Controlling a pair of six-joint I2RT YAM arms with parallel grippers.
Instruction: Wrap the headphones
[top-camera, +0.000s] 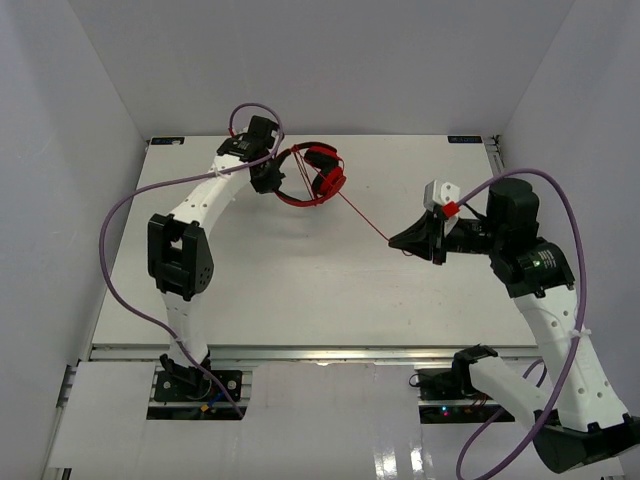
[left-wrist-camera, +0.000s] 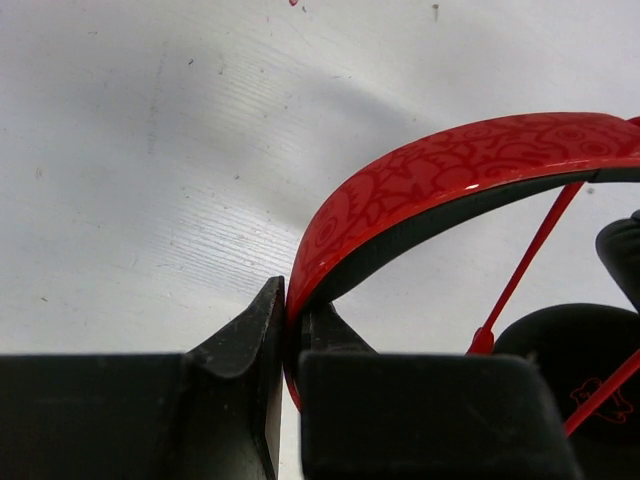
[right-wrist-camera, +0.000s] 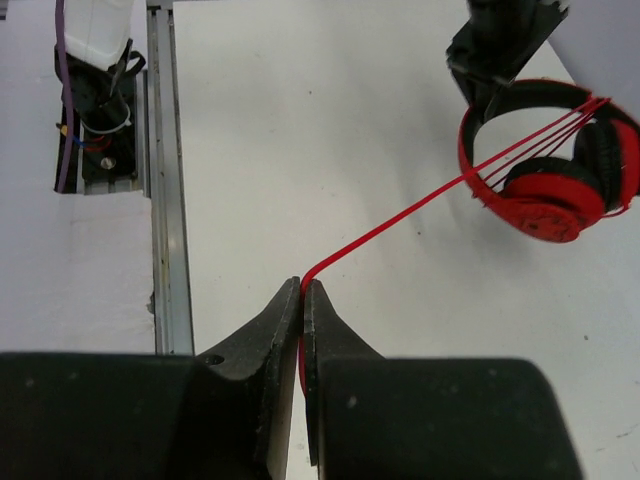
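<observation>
Desk (top-camera: 300, 290), white, sits inside pale walls (top-camera: 90, 100). Your left arm (top-camera: 195, 215) reaches toward the far left corner, and its gripper (left-wrist-camera: 288, 300) is clamped on the band of the headphones (top-camera: 318, 176) near the far edge. Your right gripper (right-wrist-camera: 302, 290), mid-desk toward the right edge, is pinched on the red cable (top-camera: 362, 215), which runs taut and has several strands crossing the band.

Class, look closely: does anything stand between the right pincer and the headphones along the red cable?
Nothing visible does. The cable runs straight from the right pincer above the table to the headphones, which the left pincer grips by the headband.
</observation>
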